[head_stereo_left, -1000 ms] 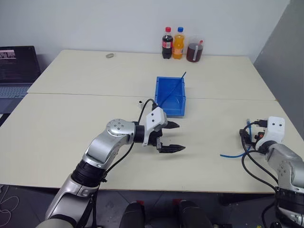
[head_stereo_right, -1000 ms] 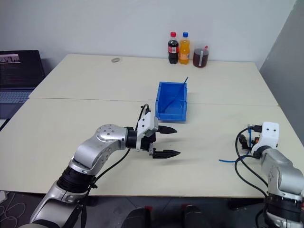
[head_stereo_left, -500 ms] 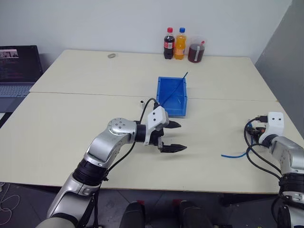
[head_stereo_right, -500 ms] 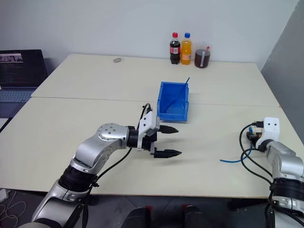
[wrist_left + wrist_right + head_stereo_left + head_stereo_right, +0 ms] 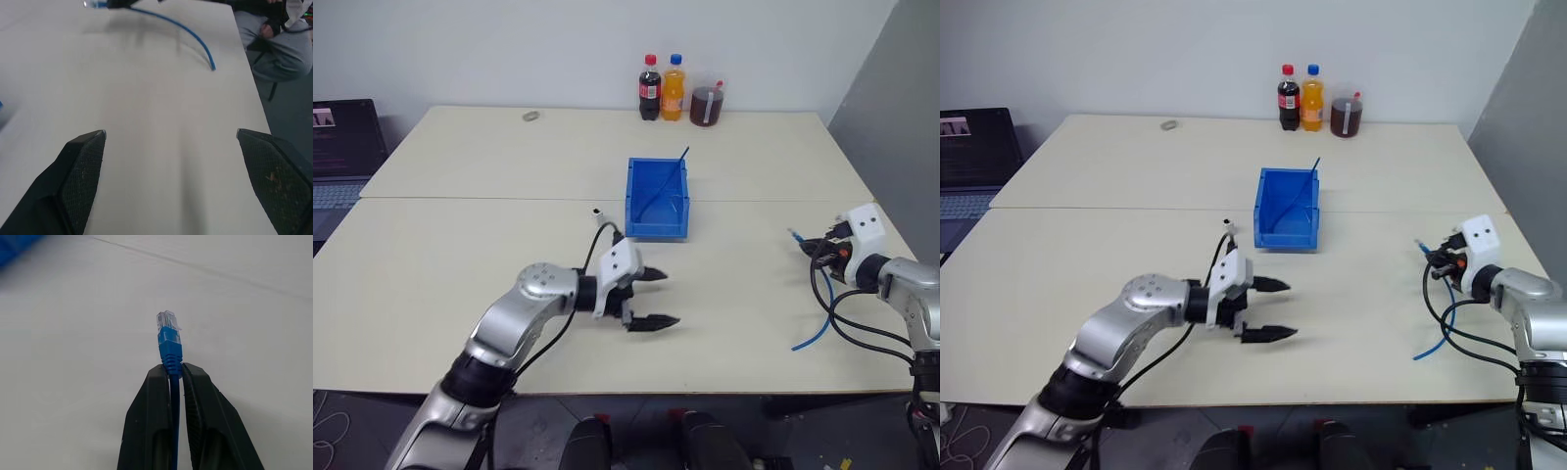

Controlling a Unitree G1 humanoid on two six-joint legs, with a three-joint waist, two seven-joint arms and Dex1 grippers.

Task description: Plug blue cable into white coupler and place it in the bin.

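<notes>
My right gripper [image 5: 171, 369] is shut on the blue cable [image 5: 169, 345] just behind its clear plug, which sticks out past the fingertips. In the head views this gripper [image 5: 813, 247] hovers above the table's right side, and the cable's tail [image 5: 810, 336] droops to the tabletop. The white coupler [image 5: 595, 211] lies on the table just left of the bin's front corner. The bin [image 5: 658, 201] stands at mid-table with a thin dark blue wire leaning in it. My left gripper [image 5: 658, 299] hangs open and empty in front of the bin, pointing right toward the cable [image 5: 190, 32].
Two bottles [image 5: 661, 88] and a cup of dark drink [image 5: 708, 106] stand at the table's far edge. A laptop [image 5: 342, 147] sits far left. A small ring [image 5: 530, 116] lies at the back. A person's legs [image 5: 279, 49] are beyond the near table edge.
The right gripper closed on the cable near its plug, lifted it off the table and swung it inward. The left gripper sank a little toward me. The camera view also shifted.
</notes>
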